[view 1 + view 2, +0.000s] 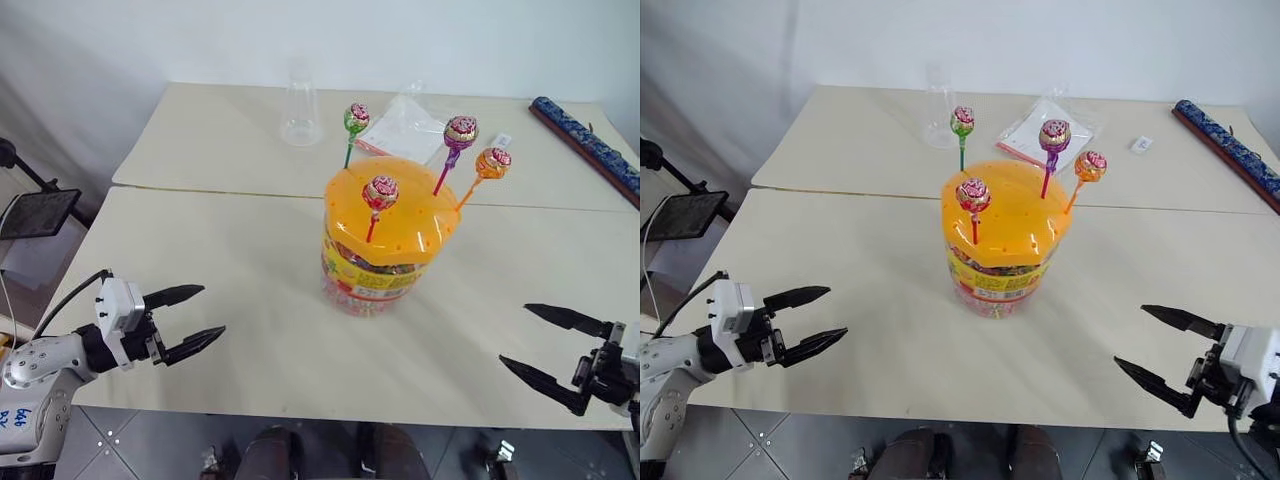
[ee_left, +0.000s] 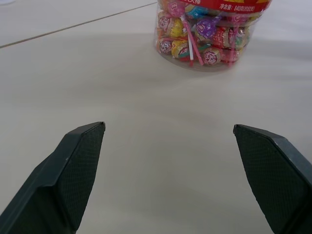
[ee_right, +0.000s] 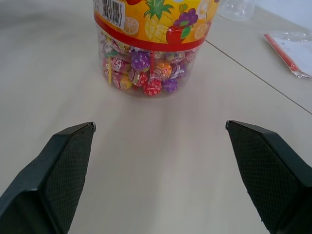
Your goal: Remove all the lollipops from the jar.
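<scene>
Jar, one: clear tub with orange domed lid and yellow-red label, stood upright near the middle of the table, ahead of and between both pincers, well apart from each.

Left gripper, one: fingers spread wide, nothing held, hovered at the near left table edge, pointed toward the jar.

Right gripper, one: fingers equally wide, nothing held, at the near right edge, pointed toward the jar.

Lollipops, four, all stuck upright in the lid: green stick, purple stick, orange stick, red stick

Clear cup, one, on the far side beyond the jar
</scene>
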